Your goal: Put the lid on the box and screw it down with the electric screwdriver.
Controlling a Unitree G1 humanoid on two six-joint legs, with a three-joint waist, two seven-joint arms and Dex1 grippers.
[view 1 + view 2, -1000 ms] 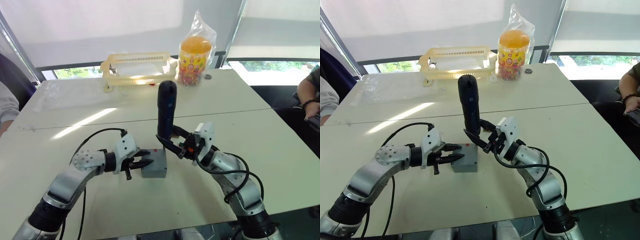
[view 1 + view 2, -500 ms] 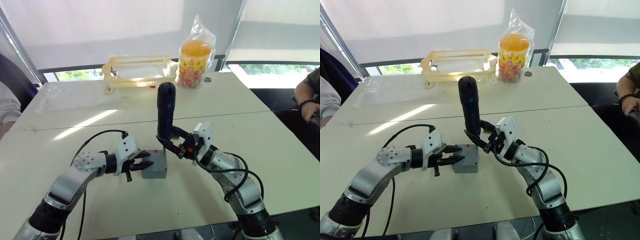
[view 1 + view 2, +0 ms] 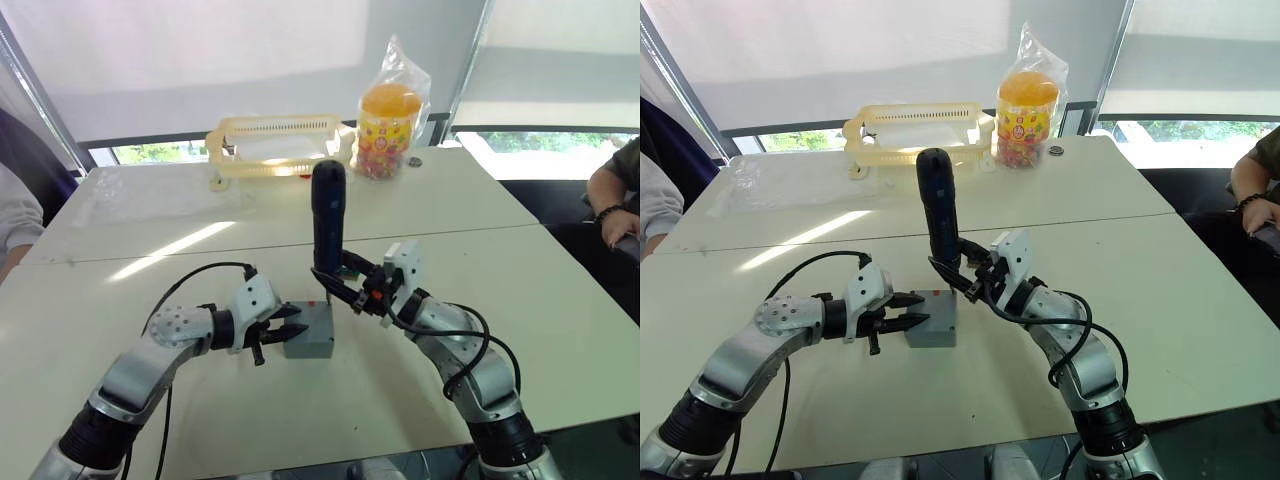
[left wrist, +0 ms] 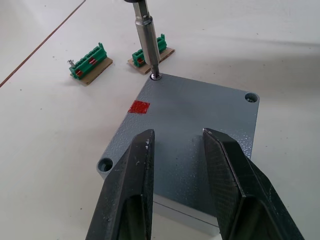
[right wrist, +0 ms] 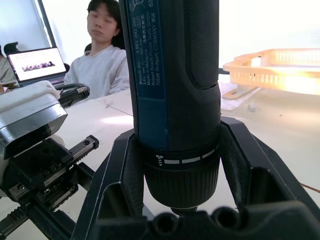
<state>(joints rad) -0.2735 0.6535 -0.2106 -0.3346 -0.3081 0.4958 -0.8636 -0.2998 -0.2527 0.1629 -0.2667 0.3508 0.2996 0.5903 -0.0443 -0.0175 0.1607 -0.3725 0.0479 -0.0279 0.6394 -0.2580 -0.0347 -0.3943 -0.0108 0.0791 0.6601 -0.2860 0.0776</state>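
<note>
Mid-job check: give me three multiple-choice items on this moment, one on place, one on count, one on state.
1. Where is the screwdriver bit?
A. In a corner hole of the lid
B. On the red mark
C. On the table

2. How many green blocks lie beyond the box?
A. One
B. Two
C. Four

3. The left gripper is:
A. Open, at the box's near edge
B. Shut on a block
C. Holding the screwdriver

Key: 1 A, the tip sits in a corner hole. 2 B, two blocks show. 3 A, its fingers are spread.
</note>
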